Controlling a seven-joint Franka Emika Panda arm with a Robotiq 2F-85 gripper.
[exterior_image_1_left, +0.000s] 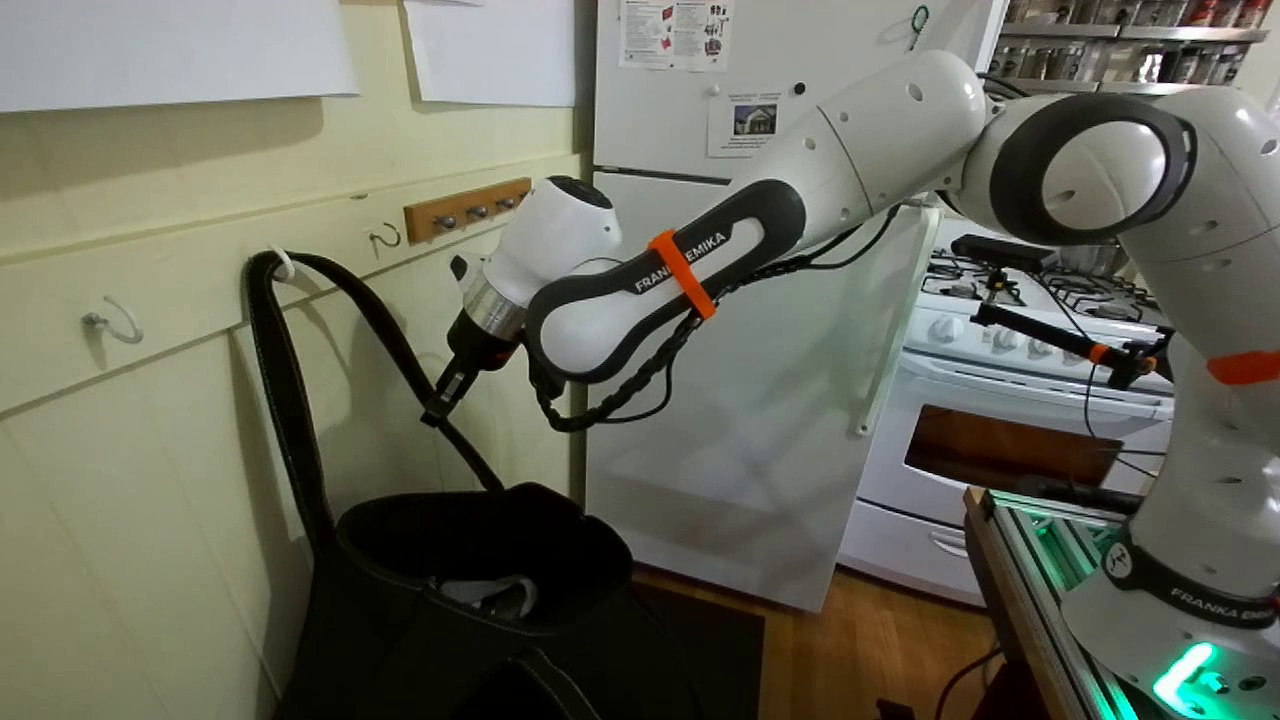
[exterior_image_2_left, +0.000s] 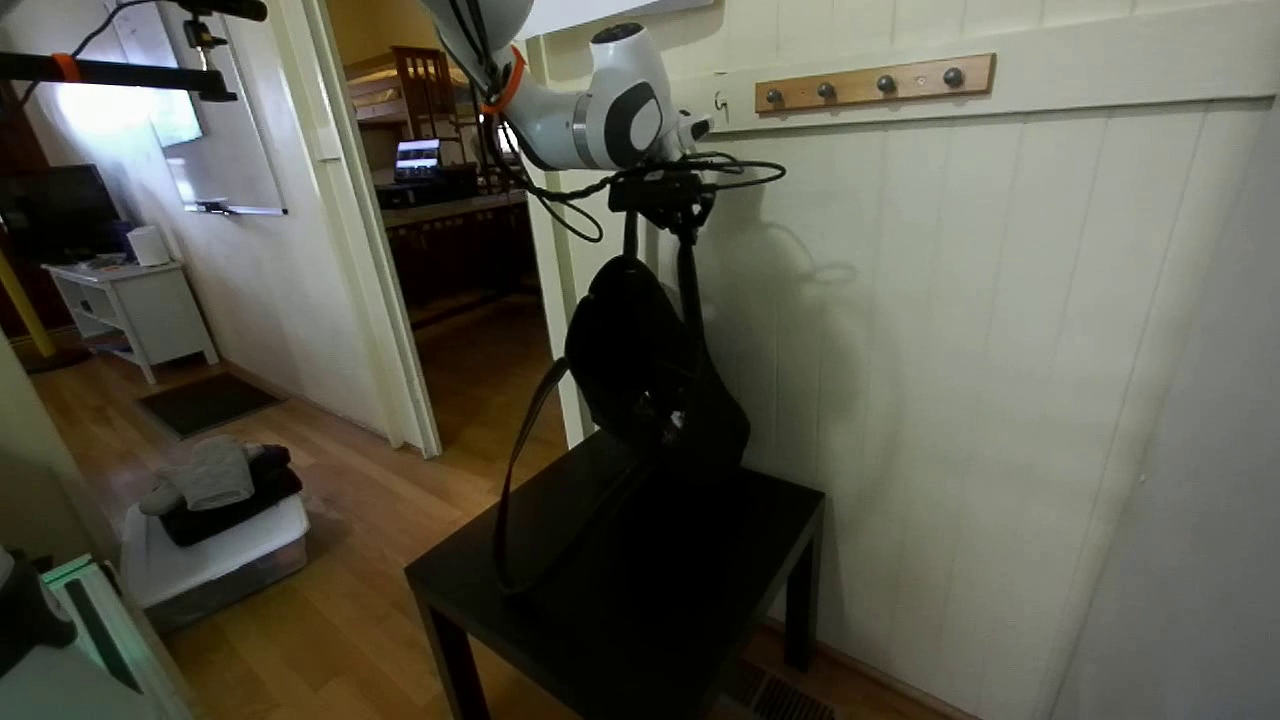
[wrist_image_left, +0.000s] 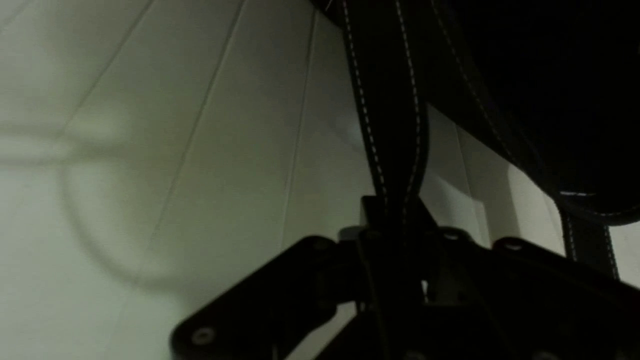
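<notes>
Nearest to us, in the wrist view, is the gripper (wrist_image_left: 393, 214), clamped on a stitched strap (wrist_image_left: 386, 100) above the black bag (exterior_image_1_left: 380, 640). We see the bag resting, open at the top, on a dark table (exterior_image_2_left: 640, 610), with a pale item (exterior_image_1_left: 487, 592) inside. A second strap (exterior_image_2_left: 501, 520) droops from the bag onto the table. Above the bag, the gripped strap also loops over a white hook (exterior_image_1_left: 285, 265); higher than the bag we find a wooden peg rail (exterior_image_1_left: 466, 208), and beyond the bag, a fridge (exterior_image_1_left: 720, 470).
</notes>
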